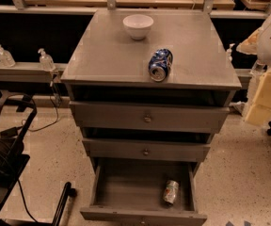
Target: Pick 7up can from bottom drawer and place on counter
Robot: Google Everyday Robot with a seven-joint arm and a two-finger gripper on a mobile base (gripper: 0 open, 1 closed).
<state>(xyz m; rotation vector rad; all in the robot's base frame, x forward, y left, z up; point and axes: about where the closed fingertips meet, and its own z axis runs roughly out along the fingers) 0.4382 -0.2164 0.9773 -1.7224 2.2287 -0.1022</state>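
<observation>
The 7up can (171, 192) lies on its side on the floor of the open bottom drawer (121, 192), near the drawer's right wall. The counter (107, 51) is the grey top slab of the cabinet, above the drawers. My gripper (263, 100) is at the right edge of the view, beside the cabinet's right side at about counter height. It is far above and to the right of the can and holds nothing I can see.
A white bowl (138, 26) stands at the back middle of the counter. A blue-and-white soda can (160, 65) lies near the counter's front edge. Two shallower drawers (146, 118) are partly open above the bottom one. Black equipment (3, 149) stands at the left.
</observation>
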